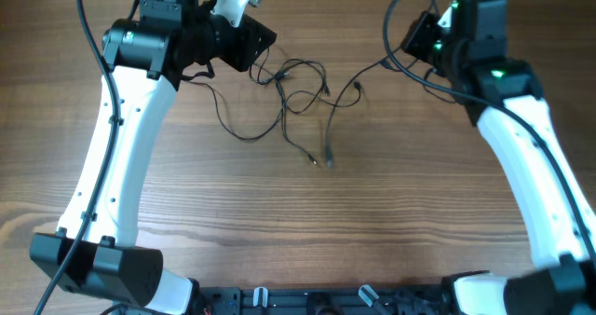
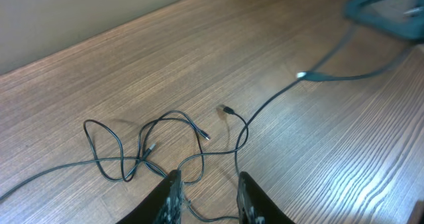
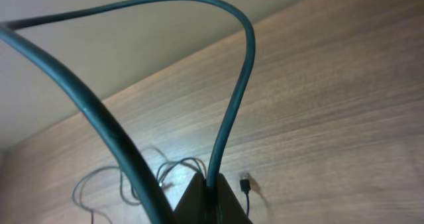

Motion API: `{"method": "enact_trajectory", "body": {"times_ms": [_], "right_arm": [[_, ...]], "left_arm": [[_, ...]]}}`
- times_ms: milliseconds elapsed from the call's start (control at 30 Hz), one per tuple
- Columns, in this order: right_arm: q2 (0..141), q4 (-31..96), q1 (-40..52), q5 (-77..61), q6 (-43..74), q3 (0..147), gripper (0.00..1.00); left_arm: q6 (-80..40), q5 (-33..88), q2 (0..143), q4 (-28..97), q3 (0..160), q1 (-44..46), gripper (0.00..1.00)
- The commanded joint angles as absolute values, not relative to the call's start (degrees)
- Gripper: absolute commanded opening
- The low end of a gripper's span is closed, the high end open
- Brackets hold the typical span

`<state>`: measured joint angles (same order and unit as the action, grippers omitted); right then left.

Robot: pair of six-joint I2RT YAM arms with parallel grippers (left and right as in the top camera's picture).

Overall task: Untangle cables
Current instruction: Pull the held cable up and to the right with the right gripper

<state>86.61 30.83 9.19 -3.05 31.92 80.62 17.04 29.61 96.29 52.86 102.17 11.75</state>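
The cables [image 1: 298, 91] lie tangled on the table [image 1: 372, 222], toward its far edge. The left gripper [image 2: 209, 184] stands slightly parted, empty, over them; the right gripper [image 3: 209, 187] is clamped on 1 strand [image 3: 232, 111].

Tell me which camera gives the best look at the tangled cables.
The left wrist view. The cables lie close below it, loops and plug ends distinct. Overhead shows the whole tangle, but small and thin; the right wrist view catches only a bit, behind a thick dark cable near the lens.
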Motion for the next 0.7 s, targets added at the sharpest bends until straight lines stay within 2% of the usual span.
{"method": "enact_trajectory", "body": {"times_ms": [0, 200, 667], "right_arm": [[81.43, 33.34, 9.04, -3.97, 26.94, 85.60, 0.05], [77.06, 37.87, 9.02, -2.59, 24.67, 92.40, 0.04], [76.58, 60.47, 9.04, 9.08, 16.78, 110.13, 0.04]], "left_arm": [[17.52, 29.06, 94.72, 53.41, 102.21, 11.90, 0.28], [17.52, 29.06, 94.72, 54.08, 102.21, 11.90, 0.27], [17.54, 29.04, 94.72, 55.72, 102.21, 11.90, 0.23]]}}
